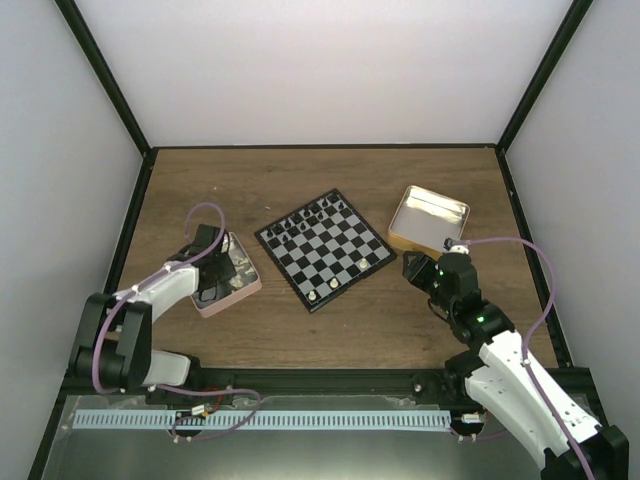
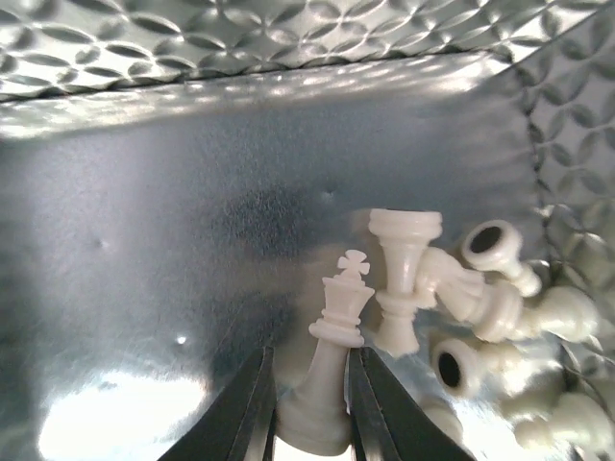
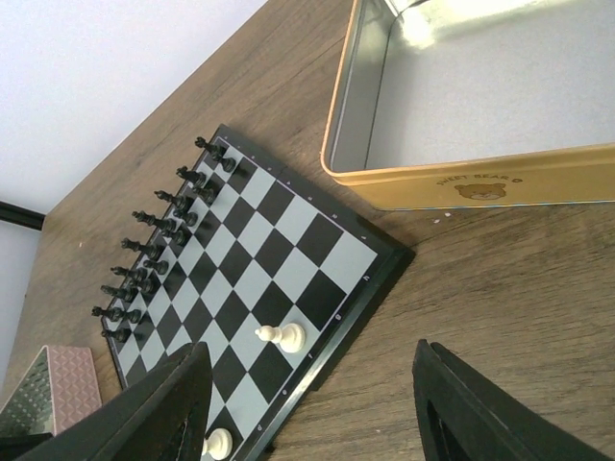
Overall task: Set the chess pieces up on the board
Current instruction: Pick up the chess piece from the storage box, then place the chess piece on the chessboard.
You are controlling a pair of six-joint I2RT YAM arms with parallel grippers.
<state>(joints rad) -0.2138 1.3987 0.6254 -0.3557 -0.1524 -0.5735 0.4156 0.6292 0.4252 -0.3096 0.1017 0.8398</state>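
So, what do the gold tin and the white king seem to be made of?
Gold tin: probably thin sheet metal, painted matte gold outside, bare and silvery inside, with a rolled rim. White king: likely moulded plastic, judging by its smooth, faintly glossy cream surface.

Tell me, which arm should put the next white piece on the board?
Left, probably. The left end effector is inside the pink tin, closed around the white king. The right end effector hangs open and empty beside the board.

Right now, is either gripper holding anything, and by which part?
The left gripper pinches a white king by its lower stem; the right gripper is open and empty.
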